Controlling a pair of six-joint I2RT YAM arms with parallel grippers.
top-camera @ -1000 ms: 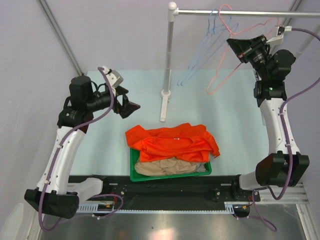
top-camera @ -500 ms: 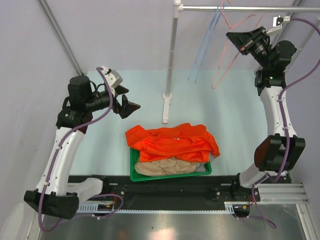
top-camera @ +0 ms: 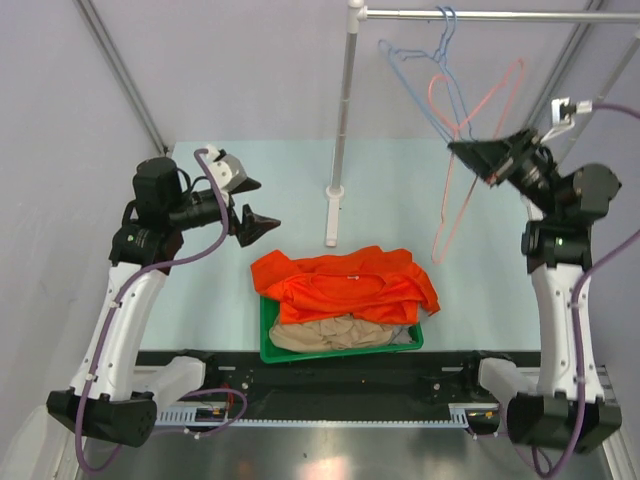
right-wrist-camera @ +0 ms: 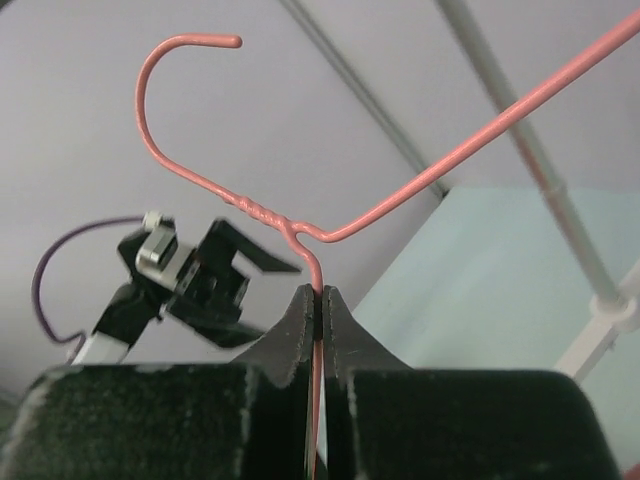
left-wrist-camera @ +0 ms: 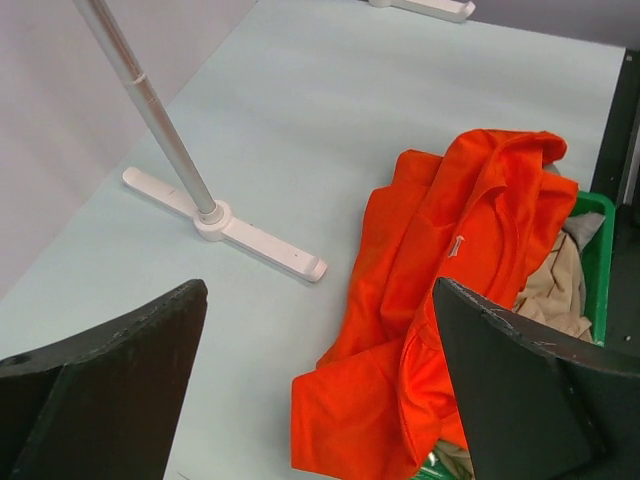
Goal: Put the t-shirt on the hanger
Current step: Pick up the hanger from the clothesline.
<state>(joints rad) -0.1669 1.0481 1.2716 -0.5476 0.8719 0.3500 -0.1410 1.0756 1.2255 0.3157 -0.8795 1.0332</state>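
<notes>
The orange t-shirt [top-camera: 345,285] lies crumpled on top of a green basket [top-camera: 268,345]; it also shows in the left wrist view [left-wrist-camera: 450,290]. My right gripper [top-camera: 470,155] is shut on the pink hanger [top-camera: 440,248] just below its hook and holds it in the air, below the rail and right of the stand. In the right wrist view the hanger wire [right-wrist-camera: 390,195] runs up out of the closed right gripper [right-wrist-camera: 320,295]. My left gripper [top-camera: 262,212] is open and empty, above the table to the left of the t-shirt, which shows between its fingers [left-wrist-camera: 320,290].
Light blue hangers [top-camera: 442,60] hang on the metal rail [top-camera: 500,15]. The rail's pole [top-camera: 345,110] stands on a white foot [top-camera: 330,215] behind the basket, also seen in the left wrist view [left-wrist-camera: 230,225]. A beige garment [top-camera: 320,335] lies under the t-shirt.
My right arm has come forward with the pink hanger, whose hook is now below the rail. The left gripper has shifted slightly.
</notes>
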